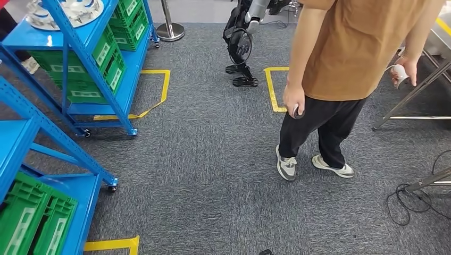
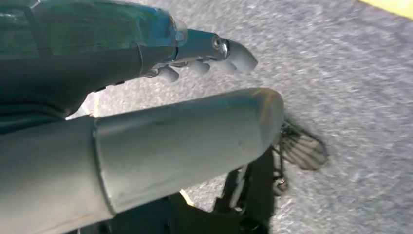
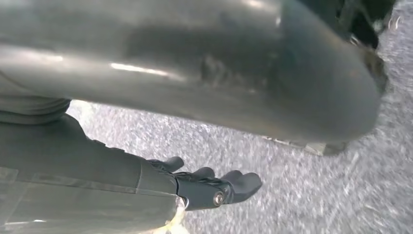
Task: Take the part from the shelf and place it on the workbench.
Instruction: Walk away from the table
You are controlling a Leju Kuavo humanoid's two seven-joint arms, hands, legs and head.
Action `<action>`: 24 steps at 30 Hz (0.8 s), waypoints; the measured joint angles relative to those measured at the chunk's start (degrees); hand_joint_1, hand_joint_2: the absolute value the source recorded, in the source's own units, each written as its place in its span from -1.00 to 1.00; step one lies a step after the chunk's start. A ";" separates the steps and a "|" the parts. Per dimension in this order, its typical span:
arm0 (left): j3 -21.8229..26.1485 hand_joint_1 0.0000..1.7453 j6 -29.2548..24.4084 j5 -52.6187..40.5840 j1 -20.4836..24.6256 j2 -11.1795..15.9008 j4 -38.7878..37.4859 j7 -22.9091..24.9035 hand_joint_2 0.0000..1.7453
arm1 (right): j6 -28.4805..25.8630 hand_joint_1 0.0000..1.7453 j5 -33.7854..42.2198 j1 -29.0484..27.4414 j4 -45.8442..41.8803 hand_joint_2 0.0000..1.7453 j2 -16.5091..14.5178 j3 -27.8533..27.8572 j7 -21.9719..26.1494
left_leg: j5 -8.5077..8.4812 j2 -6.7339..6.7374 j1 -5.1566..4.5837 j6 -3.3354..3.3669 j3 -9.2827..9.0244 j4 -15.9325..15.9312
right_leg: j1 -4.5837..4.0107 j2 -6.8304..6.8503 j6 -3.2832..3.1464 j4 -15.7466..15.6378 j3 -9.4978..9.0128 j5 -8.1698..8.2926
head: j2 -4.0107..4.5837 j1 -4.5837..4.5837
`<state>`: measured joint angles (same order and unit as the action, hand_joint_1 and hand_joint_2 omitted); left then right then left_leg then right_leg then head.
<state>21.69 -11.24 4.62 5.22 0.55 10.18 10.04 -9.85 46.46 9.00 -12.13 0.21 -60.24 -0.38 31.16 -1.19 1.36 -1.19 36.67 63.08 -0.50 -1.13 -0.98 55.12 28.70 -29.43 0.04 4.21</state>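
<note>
Pale round parts lie on the top level of a blue shelf at the far left in the head view. My left hand hangs over grey carpet; its thick thumb and its fingers are stretched out with nothing between them. My right hand also hangs above the carpet, its dark fingers apart from the thumb and holding nothing. Both hands are far from the shelf.
A person in a brown shirt stands on the carpet at the right, with a small device in each hand. Green bins fill the blue shelves; a nearer shelf is at lower left. Another robot stands at the back. Metal table legs and cables are at the right.
</note>
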 joint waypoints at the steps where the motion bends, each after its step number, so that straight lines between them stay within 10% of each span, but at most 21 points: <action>1: -0.01 -1.00 0.05 -0.01 0.08 -0.04 -0.02 -0.01 -1.00 | 0.05 -1.00 0.02 -0.12 0.02 -0.50 0.02 -0.01 -0.02 | 1.82 1.25 -0.08 -0.11 1.39 3.07 | -0.12 0.75 -0.16 -0.15 -0.04 0.08 | 0.00 -0.31; 4: -0.01 -1.00 0.16 -0.03 0.08 -0.06 -0.04 -0.03 -1.00 | 0.20 -1.00 0.03 -0.44 0.06 1.00 0.02 -0.09 -0.06 | 4.60 1.40 0.00 -0.60 4.44 10.67 | -0.30 3.10 -0.31 -0.05 0.03 0.01 | 0.00 -0.71; 10: -0.01 -1.00 0.40 -0.10 0.12 0.19 -0.10 -0.12 -1.00 | 0.28 -1.00 0.04 -0.08 0.02 1.00 -0.25 -0.42 -0.06 | -1.04 6.63 -0.72 0.29 -3.72 -3.60 | -0.58 6.18 0.89 1.53 0.10 -1.16 | 0.00 -1.04; 14: -0.01 -1.00 0.53 -0.09 0.13 0.26 -0.15 -0.15 -1.00 | 0.32 -1.00 0.03 0.04 -0.01 1.00 -0.27 -0.49 -0.06 | -1.59 4.16 -0.73 1.59 -3.41 -3.84 | -0.22 5.48 1.92 2.95 0.42 -2.68 | 0.00 -0.72; 19: -0.01 -1.00 0.57 -0.10 0.41 0.29 -0.19 -0.21 -1.00 | 0.32 -1.00 0.04 -0.35 0.02 1.00 -0.27 -0.51 -0.06 | -2.22 0.00 -0.61 2.38 -2.85 -3.87 | 0.47 1.47 2.71 17.67 6.32 -9.85 | 0.00 0.23; 24: -0.03 -1.00 0.60 -0.13 0.34 0.20 -0.25 -0.21 -1.00 | 0.30 -1.00 0.04 -0.07 0.02 1.00 -0.22 -0.55 -0.06 | -2.79 -4.19 -0.55 1.71 -2.70 -3.80 | 0.42 -2.13 1.40 4.49 0.98 -1.58 | 0.00 0.74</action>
<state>21.67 -10.64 4.50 5.56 0.74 9.93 9.82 -9.55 46.50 8.94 -12.11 -0.01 -60.78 -0.44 28.36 -5.38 0.81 0.51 33.98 59.28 -0.07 -3.26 0.42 59.61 29.68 -31.01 0.04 4.96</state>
